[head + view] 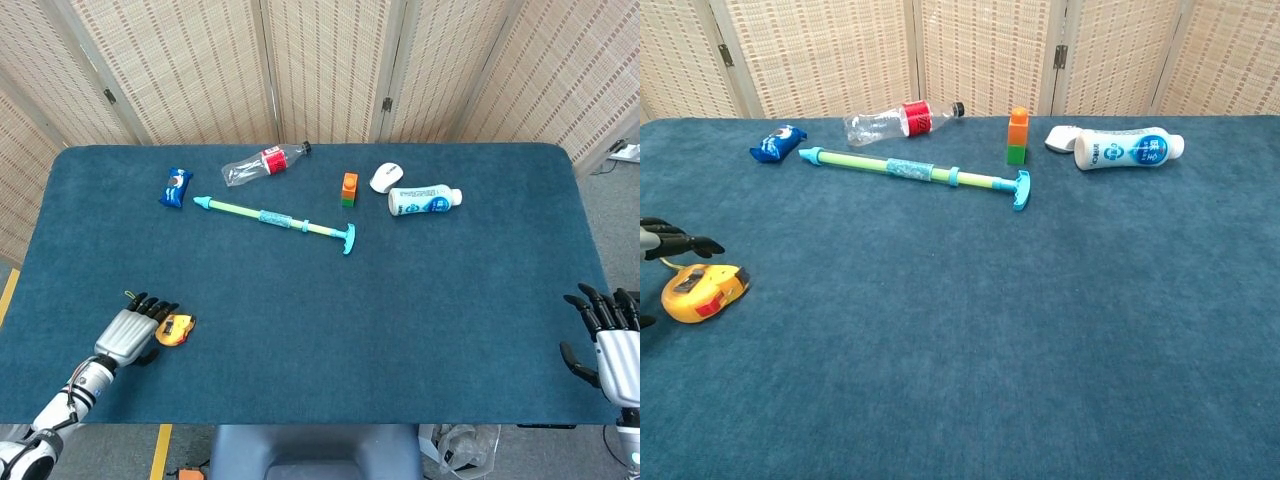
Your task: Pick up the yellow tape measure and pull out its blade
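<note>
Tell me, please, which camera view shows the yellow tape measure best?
The chest view shows it best: the yellow tape measure lies large and unobstructed on the blue table, red part visible, beside the left hand's fingertips. In the head view the tape measure is small and sits right against the left hand.
</note>
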